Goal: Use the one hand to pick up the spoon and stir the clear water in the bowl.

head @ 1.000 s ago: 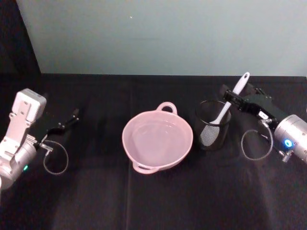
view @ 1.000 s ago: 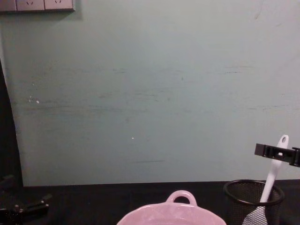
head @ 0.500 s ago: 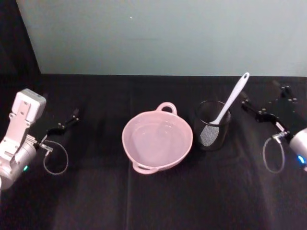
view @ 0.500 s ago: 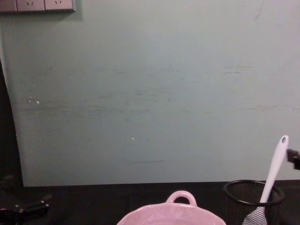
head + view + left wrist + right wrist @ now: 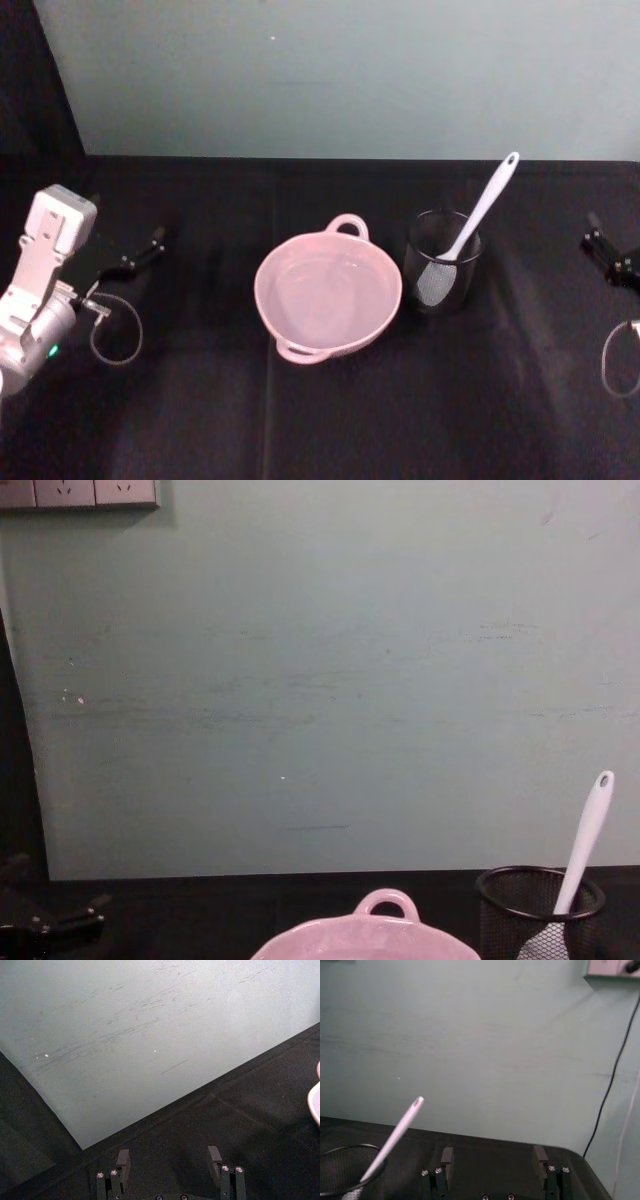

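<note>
2 hands are on record, taken from left to right. The left hand (image 5: 140, 252) sits parked low over the worktop (image 5: 200, 420) at the far left, well apart from the task's things; in the left wrist view its fingers (image 5: 123, 1159) are spread and hold nothing.

At centre stands the bowl (image 5: 328, 293), pink, water inside, loop handle on the far rim. Just beside it on the right is the black mesh cup (image 5: 443, 262), and the spoon (image 5: 478, 222) stands inside that cup.

The right hand (image 5: 610, 257) has changed most. 1 second ago it was at the spoon's handle above the cup; half a second ago it was pulling off to the right; now it is near the right edge of the head view, well apart from the spoon, fingers (image 5: 447, 1156) released and empty. The spoon has not shifted. Judgement: no grasp was secured, so pick-up is outstanding and stirring not begun.

The spoon's long axis runs tilted: blade down in the cup, handle rising up, back and to the right, holed tip uppermost.
</note>
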Available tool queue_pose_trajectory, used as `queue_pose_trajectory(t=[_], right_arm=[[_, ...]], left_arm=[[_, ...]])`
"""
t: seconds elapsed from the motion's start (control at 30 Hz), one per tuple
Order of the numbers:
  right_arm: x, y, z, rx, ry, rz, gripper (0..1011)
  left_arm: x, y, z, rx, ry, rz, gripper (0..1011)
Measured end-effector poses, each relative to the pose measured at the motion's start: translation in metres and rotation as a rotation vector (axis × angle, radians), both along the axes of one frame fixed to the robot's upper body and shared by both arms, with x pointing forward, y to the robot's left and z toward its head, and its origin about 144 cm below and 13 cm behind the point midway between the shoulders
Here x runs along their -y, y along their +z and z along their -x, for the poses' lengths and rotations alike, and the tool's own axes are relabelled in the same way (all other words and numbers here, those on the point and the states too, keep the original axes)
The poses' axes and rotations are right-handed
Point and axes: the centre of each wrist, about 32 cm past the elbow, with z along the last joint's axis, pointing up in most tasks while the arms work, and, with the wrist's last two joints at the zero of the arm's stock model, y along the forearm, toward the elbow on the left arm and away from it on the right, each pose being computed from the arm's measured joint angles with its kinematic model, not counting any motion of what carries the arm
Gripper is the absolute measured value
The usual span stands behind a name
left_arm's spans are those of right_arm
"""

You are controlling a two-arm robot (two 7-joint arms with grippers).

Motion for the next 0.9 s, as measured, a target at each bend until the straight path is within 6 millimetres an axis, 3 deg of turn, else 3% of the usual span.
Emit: queue_pose_trajectory(t=[0.23, 0.9], right_arm=[[0.0010, -0.0100, -0.0011, -0.014, -0.013, -0.049, 1002], [0.0010, -0.0084, -0.0007, -0.011, -0.007, -0.039, 1002]], left_arm=[[0.0000, 0.0000, 0.0000, 0.000, 0.000, 0.000, 1011], [0.0000, 0.0000, 0.0000, 0.000, 0.000, 0.000, 1011]])
